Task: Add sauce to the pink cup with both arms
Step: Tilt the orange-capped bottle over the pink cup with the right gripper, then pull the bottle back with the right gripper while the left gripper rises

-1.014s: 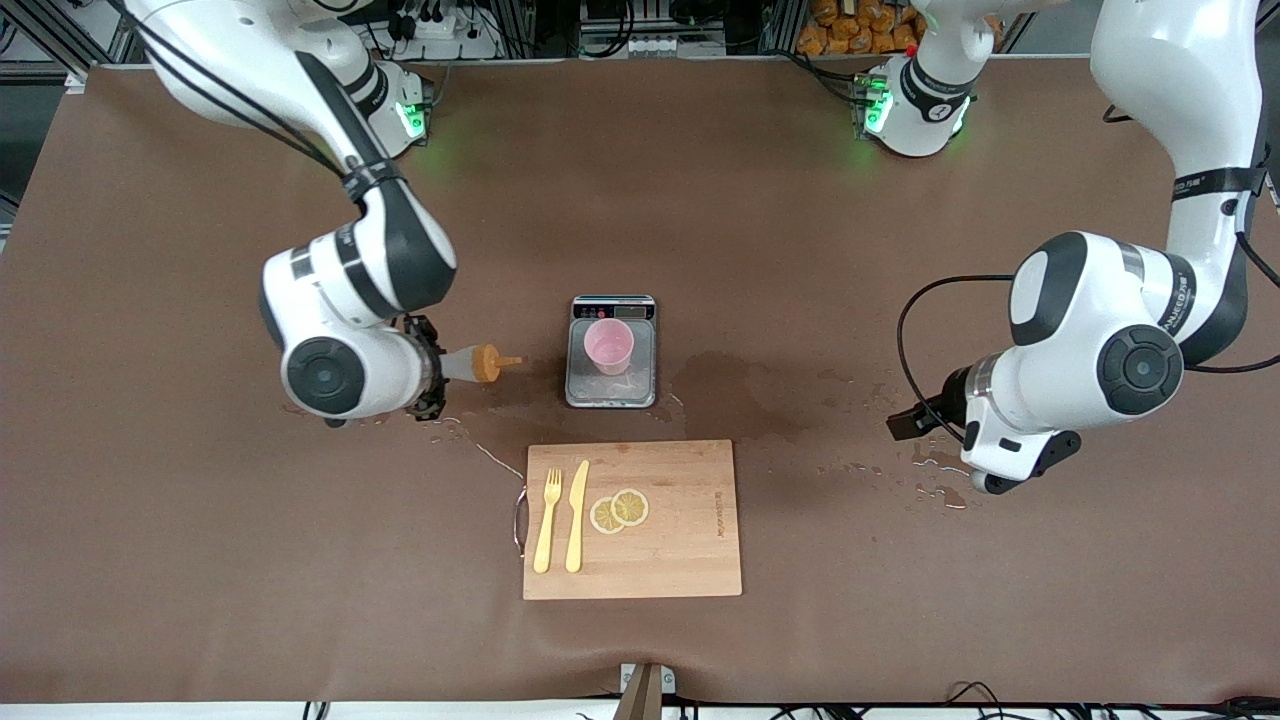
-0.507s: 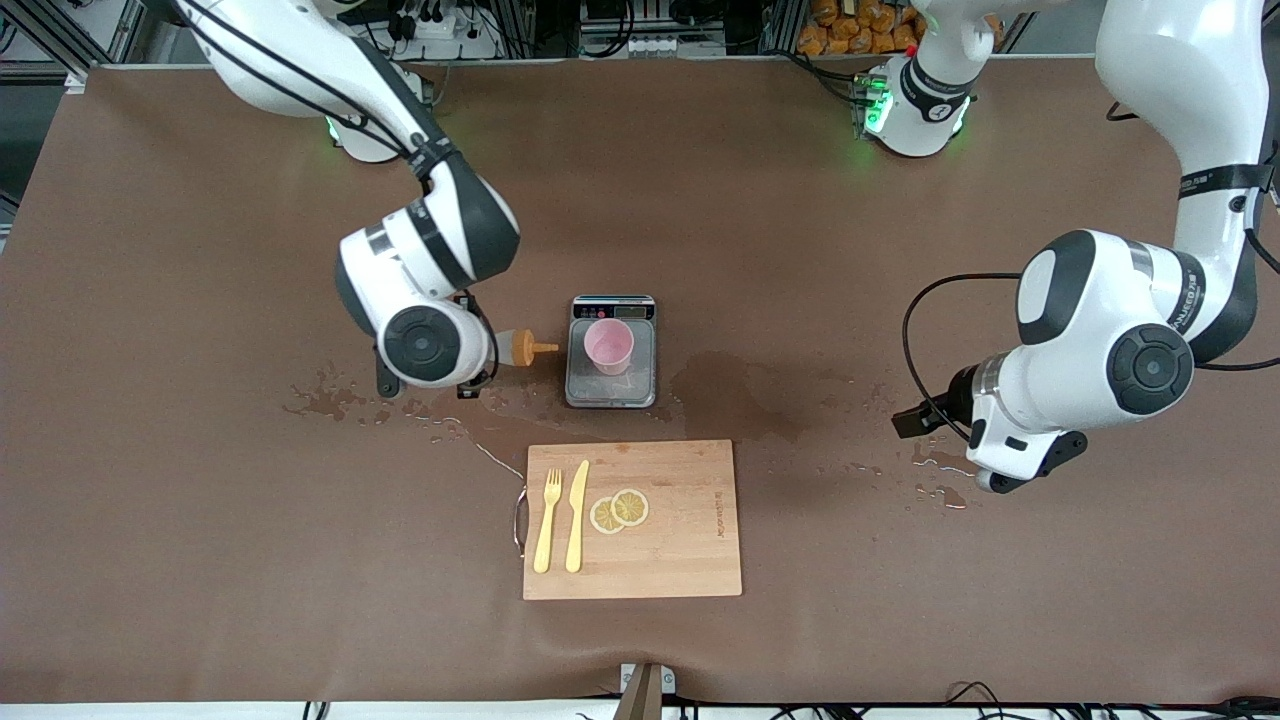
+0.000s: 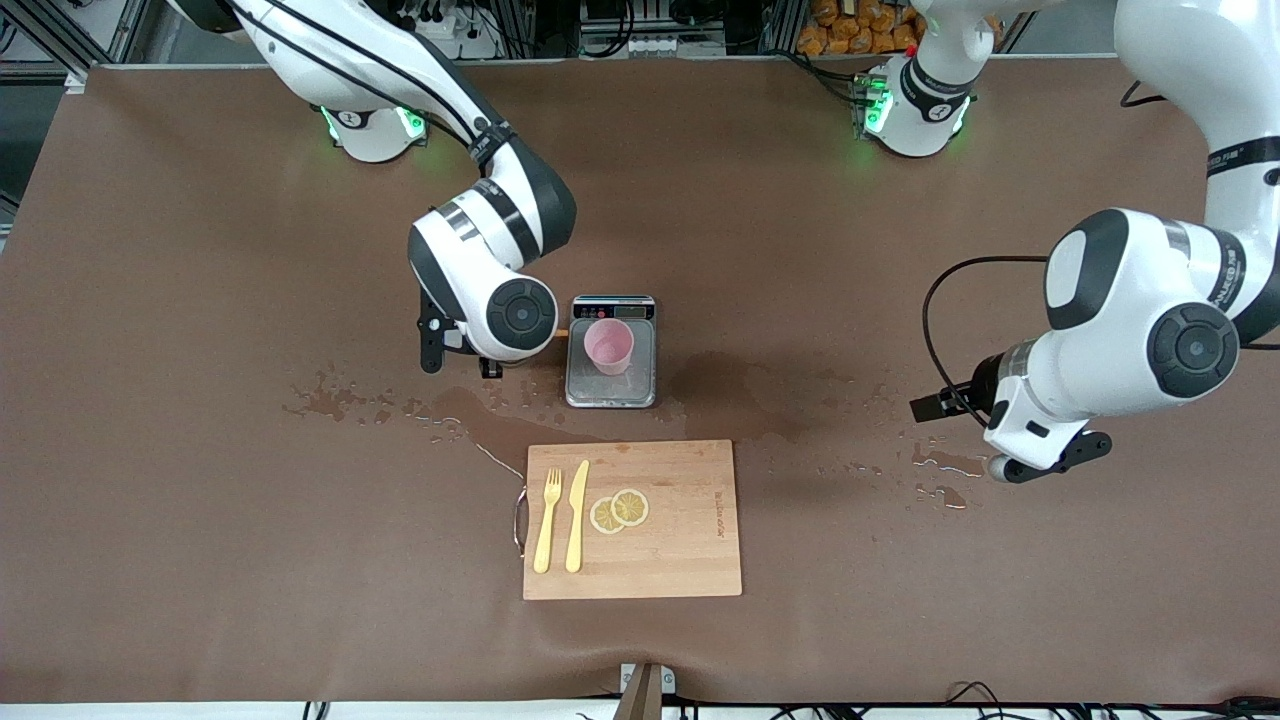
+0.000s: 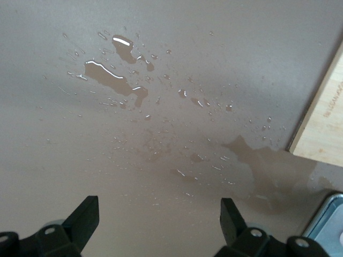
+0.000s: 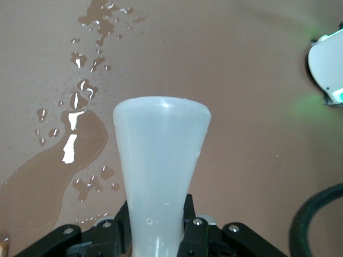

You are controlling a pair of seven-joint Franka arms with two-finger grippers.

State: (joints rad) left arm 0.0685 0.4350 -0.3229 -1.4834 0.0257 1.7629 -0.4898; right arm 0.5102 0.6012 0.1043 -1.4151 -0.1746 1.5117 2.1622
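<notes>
Right gripper [image 5: 161, 235] clamps sauce [image 5: 161, 160] | beside scale [image 3: 611, 385] edge | left gripper [image 4: 158, 225] spread

We see a plain brown table [image 3: 200, 560], darker brown where wet patches [image 3: 730, 385] spread beside the scale [image 3: 611, 390]. The scale is steel grey with a black display strip, and the pink cup [image 3: 608, 346] on it is pale pink, unpatterned. Near the scale, the cutting board [image 3: 680, 560] is light wood with a fine grain; on it lie a yellow fork [image 3: 545, 525], a yellow knife [image 3: 576, 515] and yellow-rimmed lemon slices [image 3: 620, 510]. The sauce [image 5: 161, 160] bottle is translucent white. Both arms [image 3: 480, 260] are white with black bands, and green lights glow at their bases.
</notes>
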